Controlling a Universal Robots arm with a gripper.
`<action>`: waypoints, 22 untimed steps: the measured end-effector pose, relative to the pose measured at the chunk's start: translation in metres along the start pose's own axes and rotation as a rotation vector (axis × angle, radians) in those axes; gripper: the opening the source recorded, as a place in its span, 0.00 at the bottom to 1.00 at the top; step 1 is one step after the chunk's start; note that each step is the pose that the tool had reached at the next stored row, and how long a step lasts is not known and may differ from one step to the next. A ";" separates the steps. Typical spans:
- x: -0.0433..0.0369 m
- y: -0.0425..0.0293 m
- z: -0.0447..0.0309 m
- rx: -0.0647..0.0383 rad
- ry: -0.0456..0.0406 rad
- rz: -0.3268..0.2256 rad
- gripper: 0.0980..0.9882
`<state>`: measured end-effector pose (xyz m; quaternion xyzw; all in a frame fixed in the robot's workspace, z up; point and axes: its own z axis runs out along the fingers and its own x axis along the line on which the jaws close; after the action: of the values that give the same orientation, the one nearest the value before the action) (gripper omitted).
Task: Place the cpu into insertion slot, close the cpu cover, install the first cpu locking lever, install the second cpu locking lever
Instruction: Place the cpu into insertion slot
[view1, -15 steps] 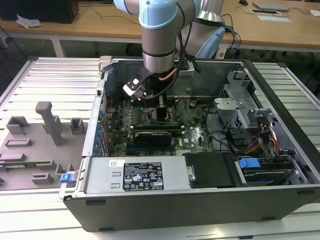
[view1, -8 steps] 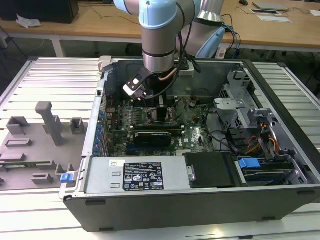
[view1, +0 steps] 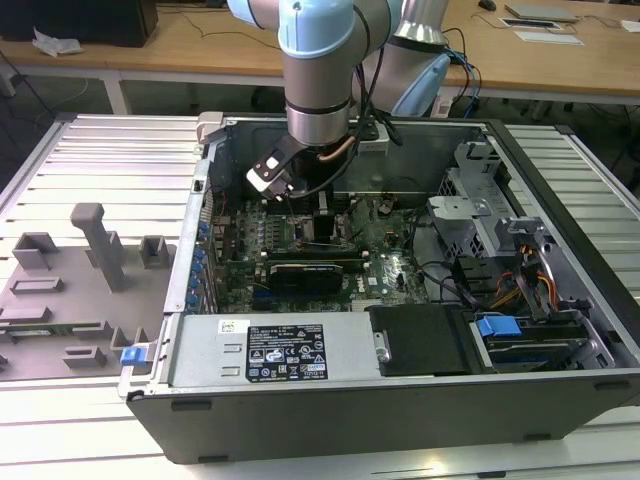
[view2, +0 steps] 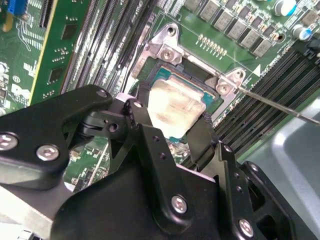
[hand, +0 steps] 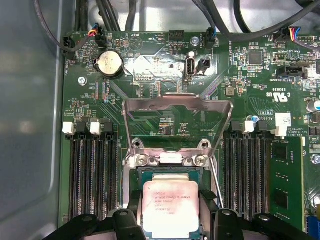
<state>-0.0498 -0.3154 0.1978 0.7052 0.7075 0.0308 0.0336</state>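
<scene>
While the gripper (view2: 170, 126) pinches the cpu (view2: 176, 102), the insertion slot (hand: 165, 173) sits straight underneath it, cpu cover (hand: 177, 101) flipped open.

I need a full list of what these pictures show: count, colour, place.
ribbed metal table: one, pale grey, under everything.
open computer case: one, dark grey, on the table.
flat motherboard: one, green, inside the case.
square black-framed insertion slot: one, black, on the motherboard.
small flat square cpu: one, dull silver, at the slot.
thin square metal cpu cover: one, silvery, raised open beside the slot.
round coin battery: one, silver, on the motherboard.
metal power-supply box: one, grey, inside the case.
moulded fixture tray: one, grey, exterior view's left.
robot arm: one, pale blue and silver, above the case.
gripper: one, black, shut on the cpu.
</scene>
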 end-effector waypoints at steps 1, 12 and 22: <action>0.0000 0.0000 0.0000 0.000 -0.0002 0.000 0.58; -0.0001 0.0007 -0.0084 0.000 -0.0001 0.000 0.58; -0.0001 0.0007 -0.0086 0.000 -0.0003 0.000 0.40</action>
<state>-0.0498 -0.3155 0.2064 0.7052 0.7075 0.0306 0.0337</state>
